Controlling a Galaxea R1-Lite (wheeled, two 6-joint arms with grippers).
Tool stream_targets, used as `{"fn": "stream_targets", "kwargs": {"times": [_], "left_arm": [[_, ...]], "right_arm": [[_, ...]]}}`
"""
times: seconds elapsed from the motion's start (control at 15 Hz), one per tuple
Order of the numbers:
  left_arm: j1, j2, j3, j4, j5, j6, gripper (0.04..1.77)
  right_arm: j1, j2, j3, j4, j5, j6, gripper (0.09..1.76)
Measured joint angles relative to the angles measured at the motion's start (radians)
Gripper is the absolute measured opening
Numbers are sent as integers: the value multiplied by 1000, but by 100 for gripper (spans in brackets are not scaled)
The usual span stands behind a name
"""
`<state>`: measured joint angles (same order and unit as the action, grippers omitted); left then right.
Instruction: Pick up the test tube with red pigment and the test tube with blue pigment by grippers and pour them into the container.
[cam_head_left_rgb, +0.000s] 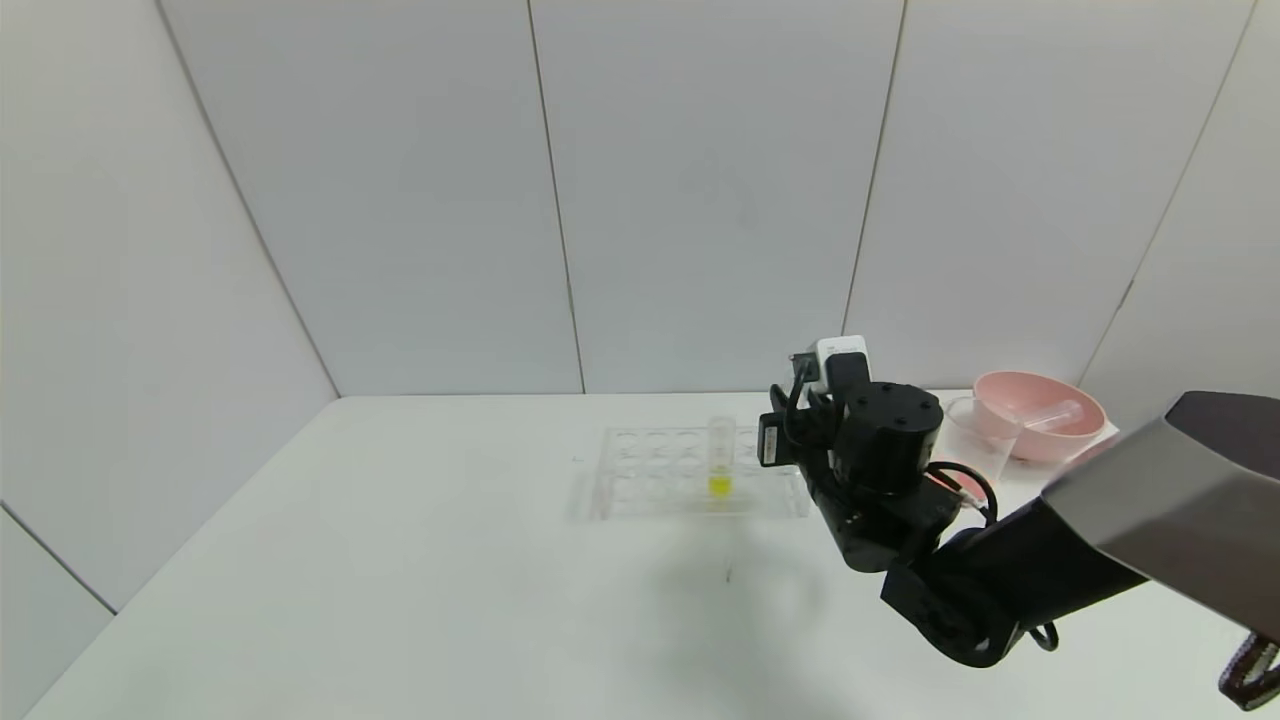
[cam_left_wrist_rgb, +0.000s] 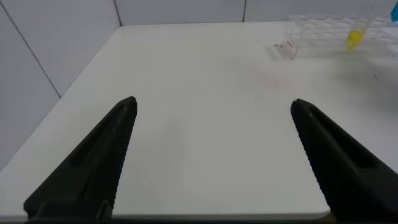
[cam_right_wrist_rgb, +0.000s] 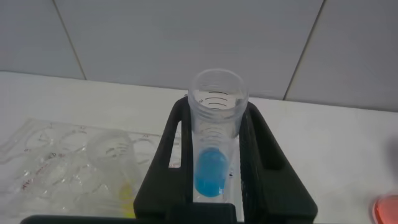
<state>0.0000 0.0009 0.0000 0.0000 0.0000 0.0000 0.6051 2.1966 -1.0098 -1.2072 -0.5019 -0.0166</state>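
Right wrist view: we see our right end effector (cam_right_wrist_rgb: 214, 155) clamped on the clear blue-pigment test tube (cam_right_wrist_rgb: 214, 134); left wrist view: our left end effector (cam_left_wrist_rgb: 211, 162) gapes over the white tabletop (cam_left_wrist_rgb: 205, 93).

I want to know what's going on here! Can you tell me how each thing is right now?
Blue test tube: upright, uncapped, gripped by the right hand.
Yellow test tube: standing in the clear rack.
Left hand: open, empty, above the table.
Beaker: upright beside the pink bowl.
Pink bowl: a clear tube lies inside.
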Motion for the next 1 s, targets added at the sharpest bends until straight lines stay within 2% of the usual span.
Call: {"fn": "stream_targets", "kwargs": {"times": [1.0], "left_arm": [[0,0,0,0,0,0,176]], "right_arm": [[1,-29,-10,-1,-1,-6,49]]}}
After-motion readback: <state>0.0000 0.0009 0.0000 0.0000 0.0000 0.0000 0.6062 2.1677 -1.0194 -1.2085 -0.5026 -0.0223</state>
